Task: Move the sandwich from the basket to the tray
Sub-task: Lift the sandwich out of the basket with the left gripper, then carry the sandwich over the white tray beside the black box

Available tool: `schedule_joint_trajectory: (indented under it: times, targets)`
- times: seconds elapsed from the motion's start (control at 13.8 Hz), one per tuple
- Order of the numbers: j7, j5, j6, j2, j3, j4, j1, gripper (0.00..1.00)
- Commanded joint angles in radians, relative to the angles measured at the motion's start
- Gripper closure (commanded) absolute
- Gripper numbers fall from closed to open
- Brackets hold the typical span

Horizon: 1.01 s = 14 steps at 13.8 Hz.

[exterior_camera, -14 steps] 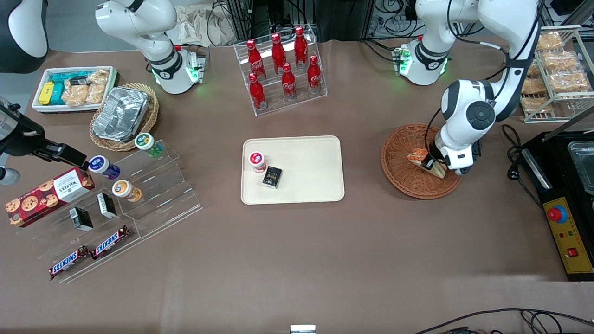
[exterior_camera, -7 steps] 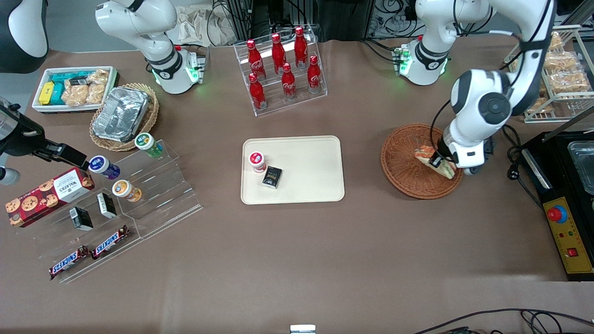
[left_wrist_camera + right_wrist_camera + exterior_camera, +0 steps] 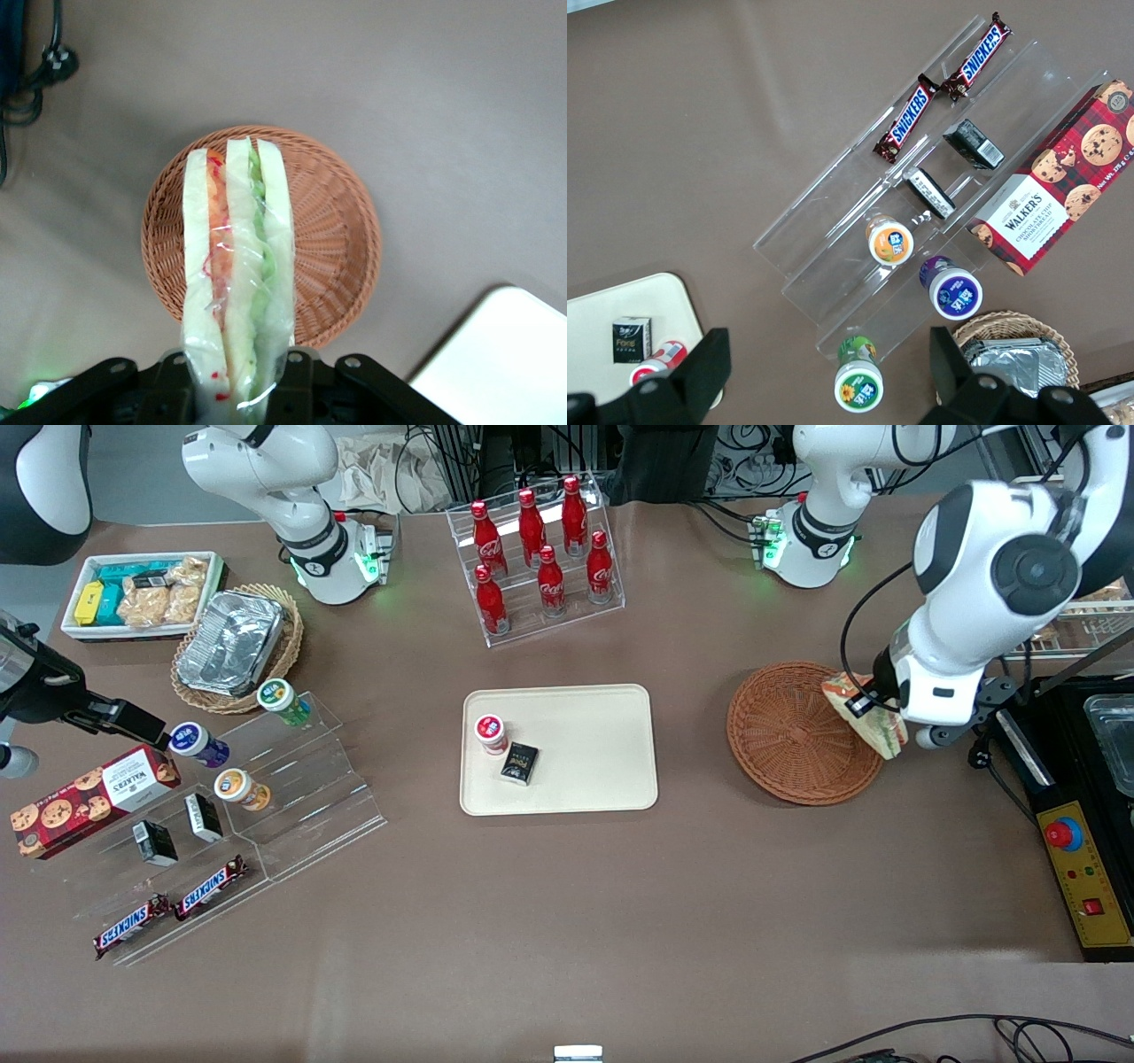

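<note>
My left gripper [image 3: 873, 713] is shut on the sandwich [image 3: 864, 713], a plastic-wrapped wedge of white bread with orange-red and green layers. It hangs in the air above the edge of the reddish-brown wicker basket [image 3: 788, 735] that lies toward the working arm's end of the table. From the wrist, the sandwich [image 3: 235, 266] stands clamped between the gripper [image 3: 237, 381] fingers, with the empty basket [image 3: 332, 239] well below it. The cream tray [image 3: 585, 771] lies mid-table, its corner [image 3: 496, 354] visible from the wrist. On it stand a small red-capped cup [image 3: 490, 733] and a dark packet [image 3: 519, 763].
A clear rack of red cola bottles [image 3: 540, 549] stands farther from the front camera than the tray. A black control box [image 3: 1085, 868] and a wire rack of snack bags [image 3: 1067, 567] flank the working arm. Tiered acrylic shelves [image 3: 292, 779] with cups and bars lie toward the parked arm's end.
The gripper has lifted the sandwich out of the basket, rising and drifting toward the working arm's end of the table. The basket now lies empty.
</note>
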Motion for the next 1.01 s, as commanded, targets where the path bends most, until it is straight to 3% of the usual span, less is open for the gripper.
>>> schedule_joint_trajectory:
  times: [0.0, 0.36, 0.8, 0.94]
  targets:
    - [0.079, 0.011, -0.036, -0.004, -0.054, 0.060, 0.003, 1.00]
    - [0.190, 0.004, -0.036, -0.038, -0.153, 0.057, 0.003, 1.00]
    - [0.182, 0.002, 0.017, 0.012, -0.307, 0.051, -0.008, 1.00]
    - [0.170, 0.005, 0.052, 0.041, -0.312, 0.046, -0.058, 1.00]
